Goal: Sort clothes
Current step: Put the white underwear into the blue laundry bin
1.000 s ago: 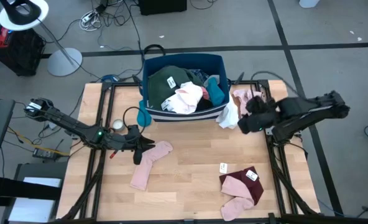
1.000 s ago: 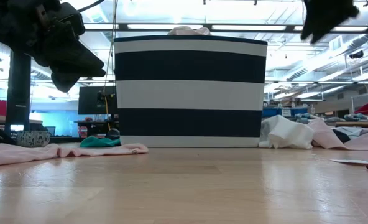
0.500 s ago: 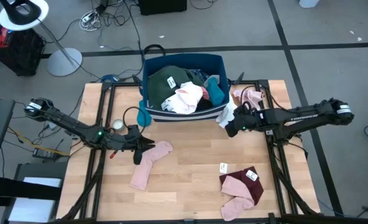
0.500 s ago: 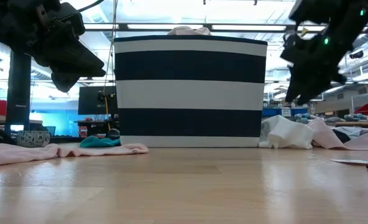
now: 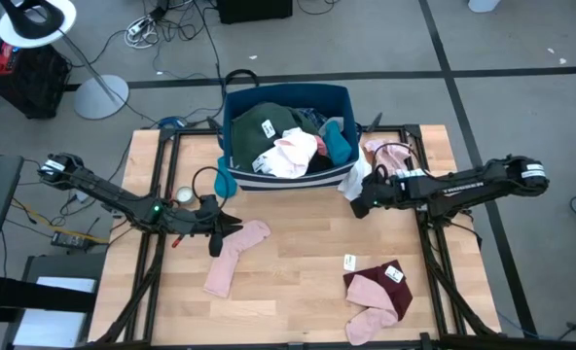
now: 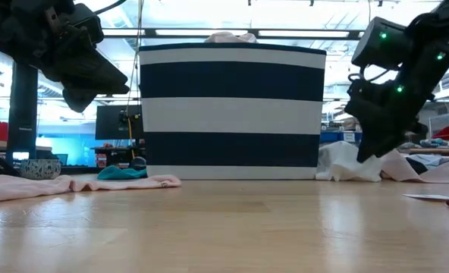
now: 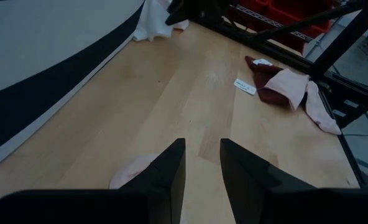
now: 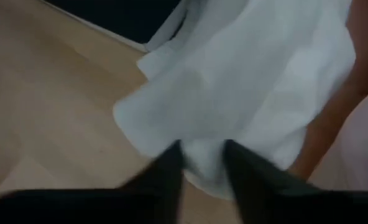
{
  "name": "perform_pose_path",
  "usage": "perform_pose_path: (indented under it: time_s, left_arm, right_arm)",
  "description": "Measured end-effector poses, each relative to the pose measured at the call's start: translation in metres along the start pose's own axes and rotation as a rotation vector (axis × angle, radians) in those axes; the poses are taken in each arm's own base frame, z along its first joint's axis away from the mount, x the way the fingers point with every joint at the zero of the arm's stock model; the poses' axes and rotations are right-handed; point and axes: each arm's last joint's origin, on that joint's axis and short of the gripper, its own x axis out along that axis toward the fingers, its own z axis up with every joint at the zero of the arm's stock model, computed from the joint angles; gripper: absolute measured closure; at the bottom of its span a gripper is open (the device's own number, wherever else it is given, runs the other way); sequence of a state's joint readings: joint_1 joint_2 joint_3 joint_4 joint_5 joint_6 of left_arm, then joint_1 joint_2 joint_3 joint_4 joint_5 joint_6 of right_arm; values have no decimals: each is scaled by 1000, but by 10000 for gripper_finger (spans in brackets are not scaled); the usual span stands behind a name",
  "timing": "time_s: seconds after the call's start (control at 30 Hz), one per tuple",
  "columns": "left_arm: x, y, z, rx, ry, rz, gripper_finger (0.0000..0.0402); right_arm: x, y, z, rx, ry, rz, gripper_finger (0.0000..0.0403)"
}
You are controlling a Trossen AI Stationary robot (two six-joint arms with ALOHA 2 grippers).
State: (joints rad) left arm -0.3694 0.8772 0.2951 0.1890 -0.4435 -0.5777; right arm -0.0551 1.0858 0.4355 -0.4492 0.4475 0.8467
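The clothes lie scattered. A white cloth lies on the table by the striped bin's right near corner, with a pink garment behind it. My right gripper slants down onto the white cloth, its fingers apart with cloth showing between them. A long pink sock lies left of centre. My left gripper hangs open above the sock's far end, nothing between its fingers. A maroon and pink pile lies near right. The bin holds dark green, pink-white and teal pieces. My right gripper comes at the white cloth's near edge slanting down from the table's right side. Its two fingers stand on either side of a patch of the cloth. The view is blurred, and I cannot tell whether they touch it.
A loose white tag lies on the wood right of centre. A teal piece lies at the bin's left near corner. Bare wood stretches across the table's near middle.
My right gripper has come down from high over the table's right side and moved left toward the white cloth, until its tips are at the cloth. The left arm and the clothes have kept still.
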Motion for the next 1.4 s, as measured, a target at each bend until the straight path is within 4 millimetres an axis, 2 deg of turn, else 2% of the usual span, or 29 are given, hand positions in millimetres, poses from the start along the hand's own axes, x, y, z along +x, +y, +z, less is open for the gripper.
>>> perform_pose_path:
  time_s: [0.07, 0.1, 0.2, 0.33, 0.57, 0.8, 1.07, 1.23, 1.4]
  left_arm:
    - [0, 0, 0, 0, 0, 0, 296]
    - [0, 0, 0, 0, 0, 0, 296]
    - [0, 0, 0, 1, 1, 1, 296]
    - [0, 0, 0, 1, 1, 1, 296]
    - [0, 0, 0, 1, 0, 1, 296]
    - [0, 0, 0, 1, 0, 2, 296]
    - [0, 0, 0, 3, -1, 4, 296]
    - [0, 0, 0, 9, -4, 8, 296]
    - [0, 0, 0, 9, -4, 8, 296]
  right_arm:
    - [-2, 0, 0, -22, 2, 11, 370]
    - [-5, -1, 1, -36, 4, 11, 385]
    - [-24, -1, 13, -47, 16, -13, 390]
    - [-68, -1, 37, -92, -14, -71, 397]
    - [-161, 0, 90, -106, -217, -84, 400]
    - [-223, 8, 141, -159, -438, -74, 401]
    - [-261, 38, 197, -241, -632, -47, 402]
    - [-269, 65, 230, -315, -740, -27, 402]
    - [-276, 82, 262, -342, -858, -67, 402]
